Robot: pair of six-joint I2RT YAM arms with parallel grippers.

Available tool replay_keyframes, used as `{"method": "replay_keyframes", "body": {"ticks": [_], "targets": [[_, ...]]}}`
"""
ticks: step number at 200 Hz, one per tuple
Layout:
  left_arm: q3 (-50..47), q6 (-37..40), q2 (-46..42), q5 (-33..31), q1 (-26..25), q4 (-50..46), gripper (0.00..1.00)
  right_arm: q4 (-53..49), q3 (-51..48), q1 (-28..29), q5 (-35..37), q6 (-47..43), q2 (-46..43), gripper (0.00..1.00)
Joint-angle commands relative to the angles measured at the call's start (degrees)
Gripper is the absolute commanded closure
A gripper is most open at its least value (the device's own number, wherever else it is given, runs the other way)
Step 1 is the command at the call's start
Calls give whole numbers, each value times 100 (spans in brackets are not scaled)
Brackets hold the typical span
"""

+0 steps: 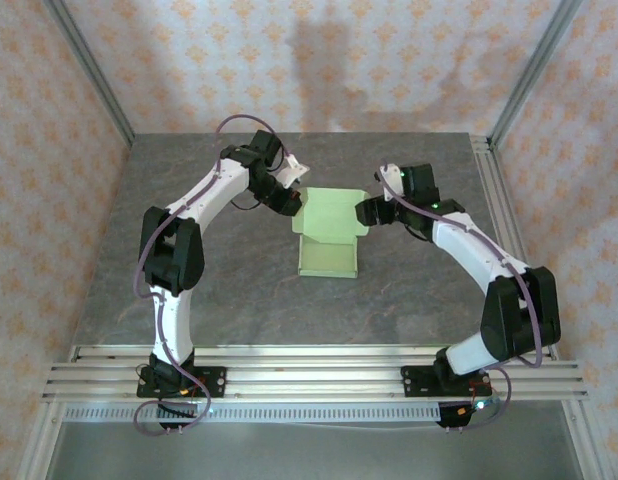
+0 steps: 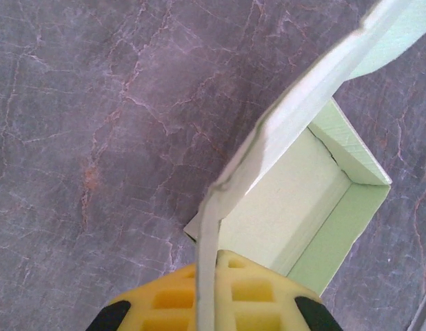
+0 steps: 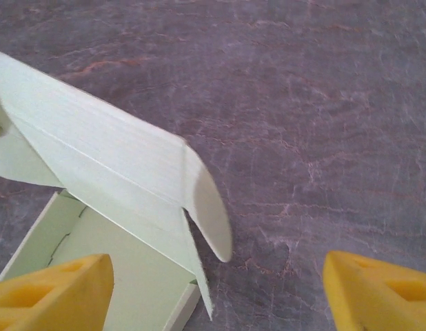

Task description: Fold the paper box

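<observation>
Paper box [image 1: 327,245] sits at the middle of the bench [image 1: 189,290], bare card inside its tray [image 2: 289,210], lid [image 3: 109,172] raised. At its left my left tool [image 2: 211,293] is clenched on the lid; at its right my right tool [image 3: 213,289] hangs released.

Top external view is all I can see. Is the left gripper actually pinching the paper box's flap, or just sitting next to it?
Observer: Pinching it. In the left wrist view the left gripper is shut on the raised flap of the paper box; the card edge runs up out of its closed jaws.
Operator: And the right one?
Observer: The right gripper is open, jaws wide apart with nothing between them. The flap's rounded tab sits just ahead of it.
Operator: Is the tray formed?
Observer: Partly at least. The left wrist view shows two walls standing and meeting at a corner.
</observation>
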Motion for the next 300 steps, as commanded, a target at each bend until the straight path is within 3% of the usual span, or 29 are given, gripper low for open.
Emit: {"method": "replay_keyframes", "body": {"ticks": [1,91,165,198,209,245,300], "targets": [[160,218,-216,138,69,-312,100,-469,378,-30,-457,-701,75,23],[168,315,-223,222,66,-370,100,-2253,1644,-94,-745,-2265,1249,49],[196,284,-207,264,95,-372,100,-2912,2131,-98,-1078,-2494,1636,93],[213,265,-181,264,92,-366,100,-3109,2213,-96,-1064,-2551,1638,94],[223,240,-165,261,94,-366,100,-3185,2251,-94,-1113,-2569,1645,100],[239,63,-183,299,92,-288,100,-3016,2247,-79,-1106,-2276,1623,100],[293,-1148,-230,174,84,402,100,-1728,1790,239,304,-790,1084,100]]}}
